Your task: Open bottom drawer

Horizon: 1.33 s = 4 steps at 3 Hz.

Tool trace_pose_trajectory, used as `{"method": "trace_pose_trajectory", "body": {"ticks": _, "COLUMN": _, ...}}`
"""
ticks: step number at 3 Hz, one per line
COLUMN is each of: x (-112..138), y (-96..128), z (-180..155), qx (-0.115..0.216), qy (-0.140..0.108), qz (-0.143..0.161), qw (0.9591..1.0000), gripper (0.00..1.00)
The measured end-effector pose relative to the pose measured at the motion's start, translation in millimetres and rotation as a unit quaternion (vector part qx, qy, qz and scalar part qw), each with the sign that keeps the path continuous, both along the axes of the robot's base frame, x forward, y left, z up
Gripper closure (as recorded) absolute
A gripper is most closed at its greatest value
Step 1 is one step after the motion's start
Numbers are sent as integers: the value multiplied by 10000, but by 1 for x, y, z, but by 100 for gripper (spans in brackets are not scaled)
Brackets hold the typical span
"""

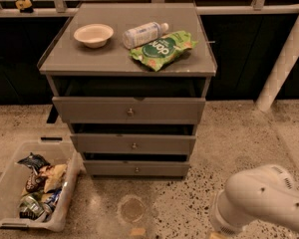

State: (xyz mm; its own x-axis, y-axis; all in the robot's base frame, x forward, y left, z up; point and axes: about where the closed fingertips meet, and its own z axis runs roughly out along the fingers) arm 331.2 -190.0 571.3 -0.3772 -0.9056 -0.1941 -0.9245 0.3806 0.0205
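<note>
The grey cabinet [127,63] has three drawer fronts. The bottom drawer [136,169] is the slimmest front, lowest down near the floor, with a small round metal knob [136,170] at its centre; it sits closed. My white arm [263,199] shows at the bottom right, low over the floor and to the right of the cabinet. The gripper itself is below the picture's edge and out of view.
On the cabinet top lie a beige bowl [93,35], a plastic bottle [144,33] and a green chip bag [163,49]. A clear bin of snack packets [30,189] stands on the floor at left. A white post [284,66] rises at right. A round mark [132,209] is on the floor.
</note>
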Motion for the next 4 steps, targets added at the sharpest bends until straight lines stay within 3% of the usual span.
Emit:
{"method": "trace_pose_trajectory", "body": {"ticks": 1, "x": -21, "y": 5, "z": -34, "qx": -325, "qy": 336, "qz": 334, "qw": 9983, "gripper": 0}}
{"method": "trace_pose_trajectory", "body": {"ticks": 2, "x": -20, "y": 5, "z": -32, "qx": -334, "qy": 319, "qz": 332, "qw": 9984, "gripper": 0}}
{"method": "trace_pose_trajectory", "body": {"ticks": 3, "x": -17, "y": -5, "z": -44, "qx": -588, "qy": 307, "qz": 269, "qw": 9974, "gripper": 0}}
{"method": "trace_pose_trajectory", "body": {"ticks": 4, "x": 17, "y": -39, "z": -73, "qx": -795, "qy": 24, "qz": 84, "qw": 9968, "gripper": 0}}
